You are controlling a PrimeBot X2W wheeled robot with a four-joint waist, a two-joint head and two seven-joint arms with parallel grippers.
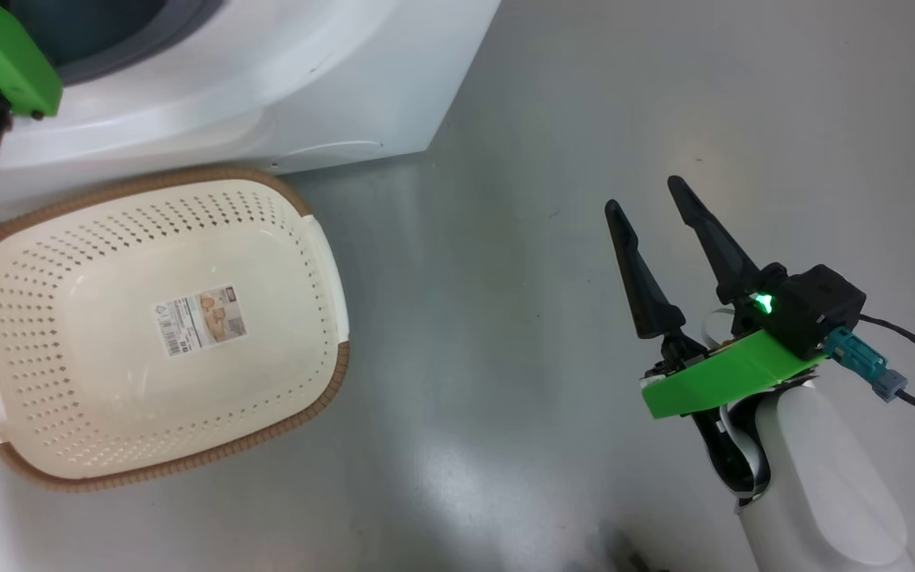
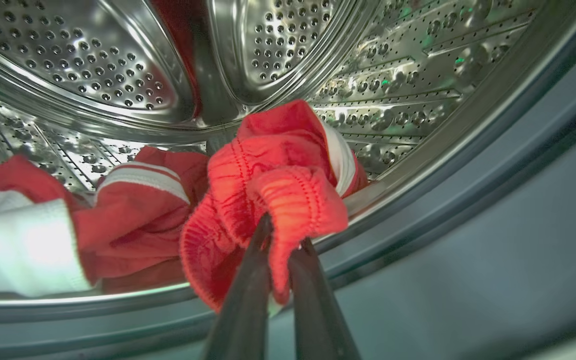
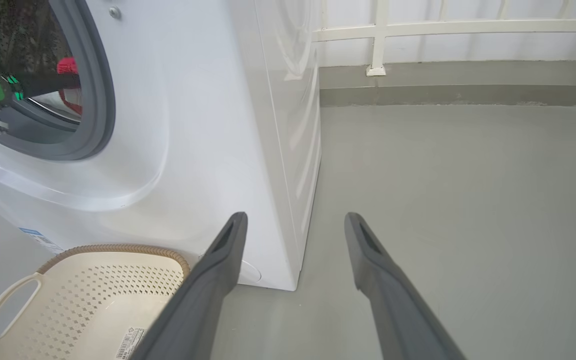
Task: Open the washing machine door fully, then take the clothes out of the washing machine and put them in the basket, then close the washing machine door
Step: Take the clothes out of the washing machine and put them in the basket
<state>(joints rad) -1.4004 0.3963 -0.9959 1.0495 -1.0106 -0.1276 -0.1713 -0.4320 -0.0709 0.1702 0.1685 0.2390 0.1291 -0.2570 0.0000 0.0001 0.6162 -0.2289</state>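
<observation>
Left gripper [image 2: 284, 232] is clamped on the red clothes [image 2: 273, 170] right at its tips in the drum [image 2: 93, 65], right gripper [image 1: 644, 196] hangs wide open over the floor [image 1: 505, 238], basket [image 1: 291, 318] off to its left.

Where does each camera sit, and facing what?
Head view: up high, facing down at the basket; right gripper lower right, jaws apart.
Left wrist view: at the washing machine's mouth, facing the clothes; left gripper shut on them.
Right wrist view: right of the machine, facing its corner; own jaws apart.
Shared: head and right wrist show the basket.
</observation>
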